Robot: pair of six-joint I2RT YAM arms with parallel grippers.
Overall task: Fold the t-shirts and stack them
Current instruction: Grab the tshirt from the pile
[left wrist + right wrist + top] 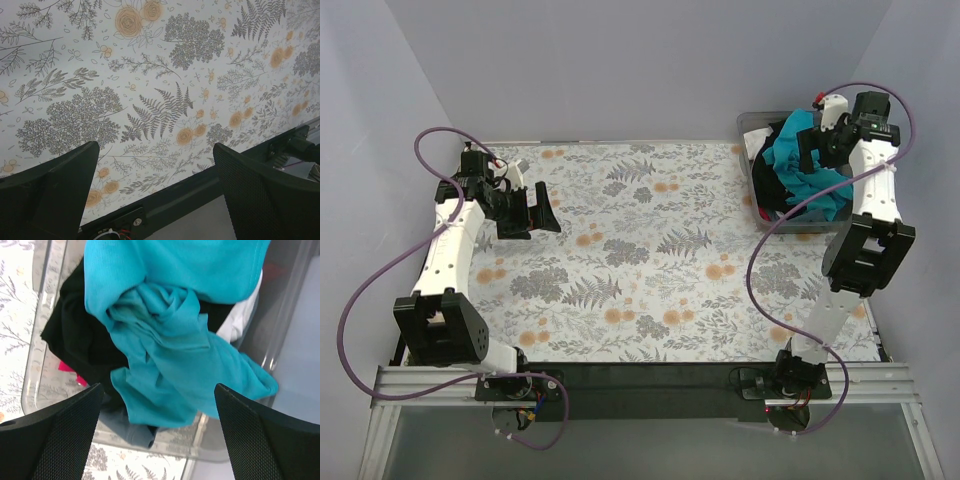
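**A:** Where are the shirts being seen?

**B:** They are being seen heaped in the bin [750, 125], which is sitting at the far right corner of the tablecloth [640, 250]. The teal shirt [798, 160] is lying crumpled on top. The black shirt [770, 186] is being covered by it, toward the bin's left side.

**A:** What is being shown from the right wrist?

**B:** The teal shirt [200, 265] is being shown bunched in folds across the middle. The black shirt [75, 340] is lying beneath it on the left. A white cloth [242, 320] is being glimpsed at the right of the pile, and a pink scrap [67, 367] low on the left by the wall of the bin [37, 360]. Whether these two are shirts cannot be told.

**A:** How is the right gripper being held?

**B:** The right gripper [820, 150] is being held above the bin, pointing down at the pile. From the wrist, the right gripper [159, 387] is being shown with its fingers spread wide over the teal shirt, and nothing is being clamped. Whether the cloth is being touched cannot be told.

**A:** And the left gripper?

**B:** The left gripper [532, 212] is being held over the left part of the tablecloth, well apart from the bin. From its own wrist, the left gripper [155, 147] is being shown gaping wide. The tablecloth and the dark table edge are being seen between its fingers, and nothing is being gripped.
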